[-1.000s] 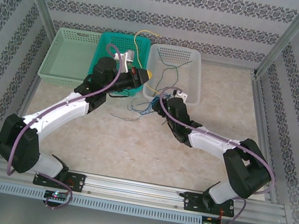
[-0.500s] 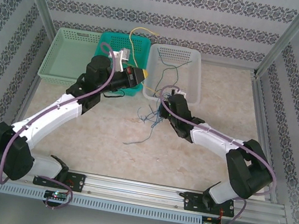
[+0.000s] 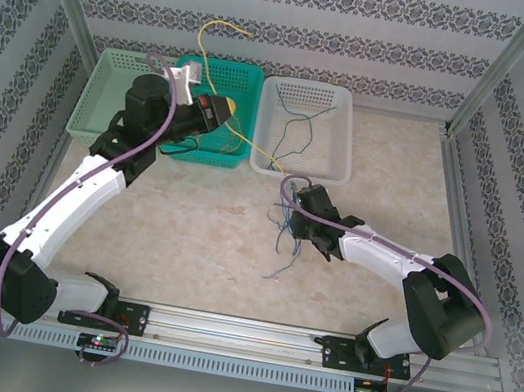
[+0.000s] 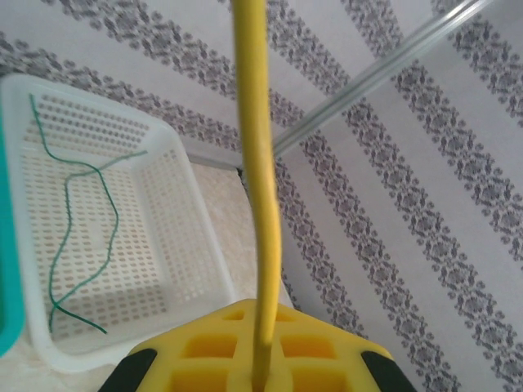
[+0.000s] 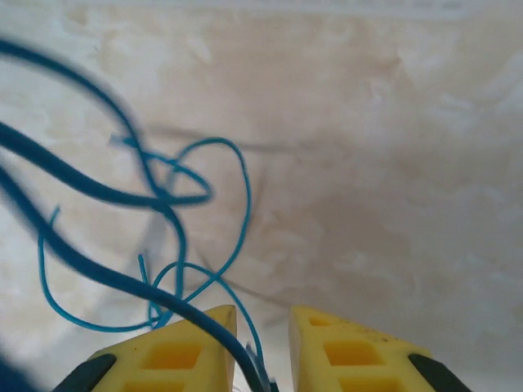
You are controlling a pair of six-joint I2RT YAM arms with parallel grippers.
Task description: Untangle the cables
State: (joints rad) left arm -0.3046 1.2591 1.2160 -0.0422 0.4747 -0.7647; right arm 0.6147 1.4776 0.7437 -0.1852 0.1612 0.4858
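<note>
**Parting yellow from blue**

Clamped tight on the yellow cable (image 4: 255,122), the left gripper (image 4: 260,320) hangs raised over the teal basket (image 3: 252,78). The cable springs up from the fingers and arcs overhead. Its other run trails down past the near rim of the white basket (image 4: 200,237) toward the right side.

The right gripper (image 5: 261,322) sits low over the table (image 3: 194,235). Its jaws are nearly together, with the blue cables (image 5: 167,198) caught in the narrow gap. The rest of that bunch hangs in loose loops and crossings just off the fingers, its ends trailing on the table.

These cables look light, thin and springy, and they hold their curl. The smooth coating may slip through the pads, and a hard pull would likely tighten the crossings. A hold near a free end, or just beside a crossing, seems best.

Two green cables lie crossed in the white basket, and a green basket (image 3: 108,88) stands left of the teal one. The white basket's rim, where the yellow cable drags, looks the likeliest snag.
</note>
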